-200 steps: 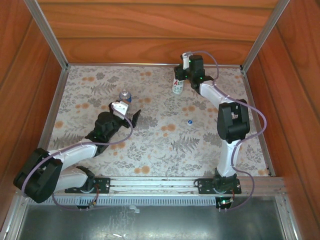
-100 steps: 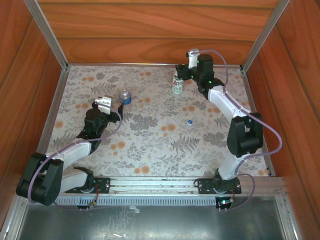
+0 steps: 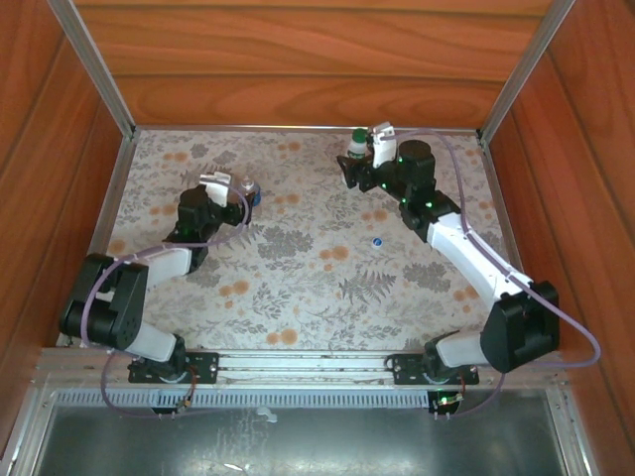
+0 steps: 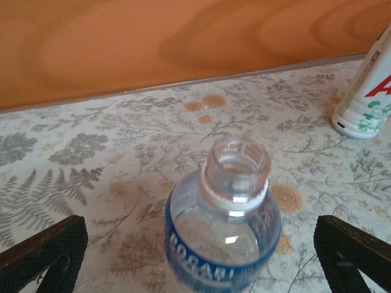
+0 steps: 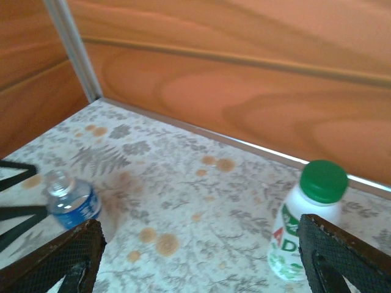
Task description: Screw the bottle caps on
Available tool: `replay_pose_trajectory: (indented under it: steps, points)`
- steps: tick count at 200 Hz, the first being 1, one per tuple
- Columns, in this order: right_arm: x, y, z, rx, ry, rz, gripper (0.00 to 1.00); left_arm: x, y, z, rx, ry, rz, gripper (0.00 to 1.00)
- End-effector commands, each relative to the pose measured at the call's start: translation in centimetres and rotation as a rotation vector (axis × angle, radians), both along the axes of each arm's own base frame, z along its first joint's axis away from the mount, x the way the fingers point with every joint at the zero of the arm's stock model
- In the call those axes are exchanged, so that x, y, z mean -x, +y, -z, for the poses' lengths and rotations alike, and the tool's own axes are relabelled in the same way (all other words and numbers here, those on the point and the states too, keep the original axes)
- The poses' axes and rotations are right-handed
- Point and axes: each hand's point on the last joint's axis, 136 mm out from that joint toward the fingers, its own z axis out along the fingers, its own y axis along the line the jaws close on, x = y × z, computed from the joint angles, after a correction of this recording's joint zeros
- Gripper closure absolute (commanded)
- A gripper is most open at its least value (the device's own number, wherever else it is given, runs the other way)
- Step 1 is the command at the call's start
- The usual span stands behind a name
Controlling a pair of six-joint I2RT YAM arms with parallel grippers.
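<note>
One white bottle point(image 5: 292, 247), one clear bottle point(image 4: 223, 241), one green cap point(image 5: 324, 180), one blue cap point(image 3: 377, 240)

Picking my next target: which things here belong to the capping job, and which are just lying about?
Job: white bottle, green cap on it, clear bottle (uncapped), blue cap lying loose.
Just there: floral tablecloth, wooden walls.

clear bottle point(image 4: 223, 244): glossy plastic | walls point(image 4: 153, 43): polished wood | table point(image 4: 91, 152): matt printed cloth
</note>
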Motion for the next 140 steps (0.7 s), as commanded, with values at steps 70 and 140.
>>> replay_pose_trajectory:
  steps: [70, 140]
  points:
    - [3.2, 1.2, -1.5, -0.085, 0.010, -0.096, 0.14, -3.0, -2.3, 3.2, 0.088, 0.121, 0.080, 0.00]
    - [4.0, 1.3, -1.6, -0.113, 0.017, -0.114, 0.15, -2.6, -3.4, 4.9, 0.082, 0.157, 0.146, 0.16]
